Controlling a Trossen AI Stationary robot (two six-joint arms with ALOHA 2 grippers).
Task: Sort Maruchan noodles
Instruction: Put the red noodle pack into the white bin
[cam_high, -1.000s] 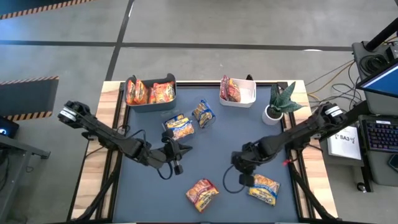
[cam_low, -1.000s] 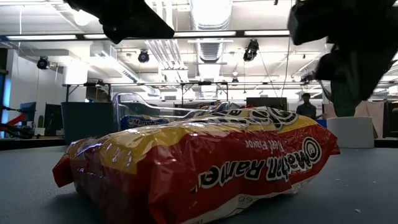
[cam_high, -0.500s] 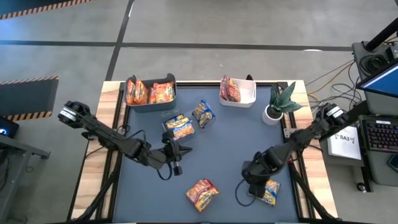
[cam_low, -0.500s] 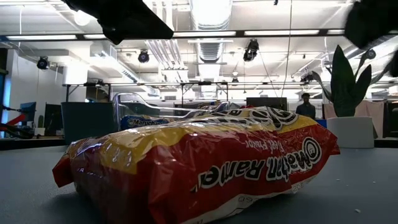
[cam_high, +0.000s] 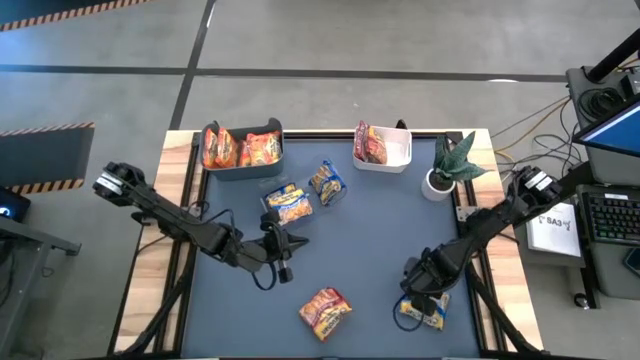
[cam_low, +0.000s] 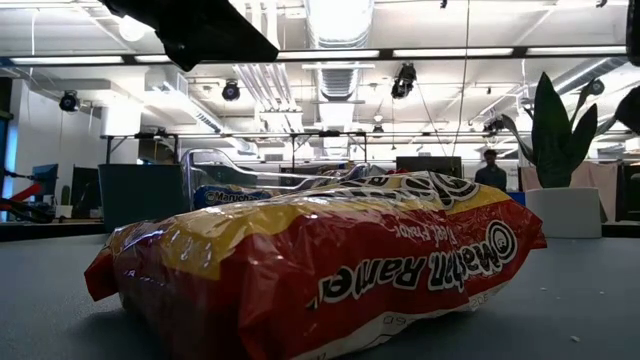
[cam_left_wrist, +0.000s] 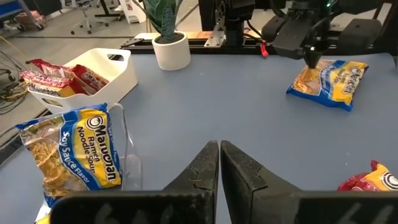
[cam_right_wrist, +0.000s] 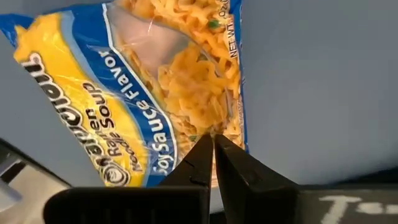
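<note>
A: Where is the right gripper (cam_high: 421, 291) relative to the blue-yellow packet (cam_high: 424, 311)?

B: Right over it. The packet lies flat on the table (cam_high: 370, 230), on the near side of the potted plant (cam_high: 447, 165) and well apart from it. In the right wrist view the two fingers (cam_right_wrist: 200, 163) are pressed together, nothing between them, their tips just above the packet's edge; I cannot tell whether they touch it.

A: And the left gripper (cam_high: 283, 262)?

B: Far to the left of the plant, near mid-table, fingers together and empty, hanging over bare table.

A: What else lies about?

B: Two more blue-yellow packets (cam_high: 287, 203) lie left of the plant, between it and the dark bin (cam_high: 243, 150), which holds orange-yellow packets (cam_high: 262, 149). The white bin (cam_high: 383, 146) just left of the plant holds dark red packets (cam_high: 371, 142). A red-and-yellow packet (cam_high: 324, 309) lies at the near edge, left of the right gripper, well apart from it.

A: Anything in the way?

B: Nothing lies between the right gripper and its packet.
</note>
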